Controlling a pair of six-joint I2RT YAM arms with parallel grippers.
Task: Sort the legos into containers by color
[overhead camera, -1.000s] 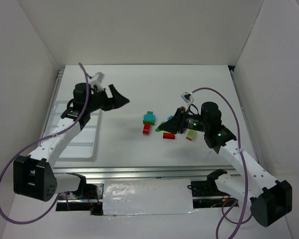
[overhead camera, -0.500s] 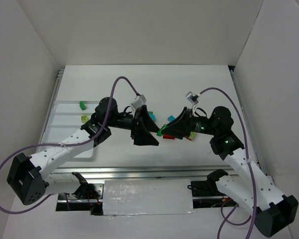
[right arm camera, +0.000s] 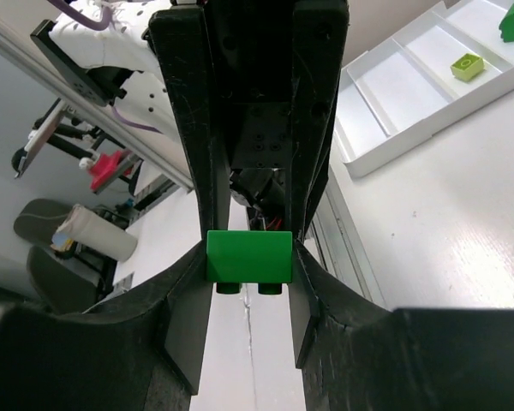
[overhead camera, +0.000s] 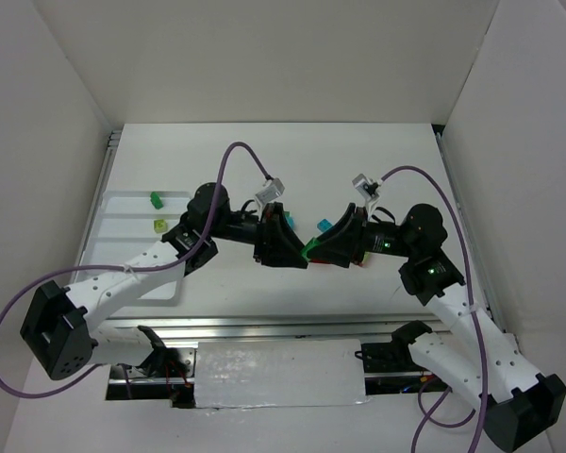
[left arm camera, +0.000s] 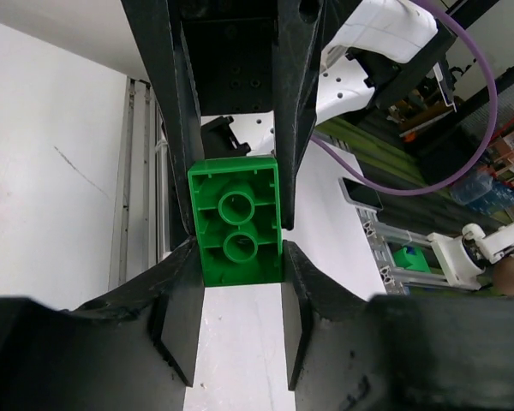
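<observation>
Where the left gripper (left arm camera: 238,265) meets the right gripper (right arm camera: 249,261), the green lego (left arm camera: 236,214) sits squarely between them, each clamped on its sides.

Blocked at the middle of the desk (overhead camera: 264,160) by left claw (left arm camera: 238,257) and right claw (right arm camera: 248,257) meeting tip to tip on one green brick (left arm camera: 236,214), teal brick (overhead camera: 324,226) just beyond. Open across the far side. Crossed by the left arm (overhead camera: 132,274) over the near compartments of the tray (overhead camera: 123,196)
</observation>
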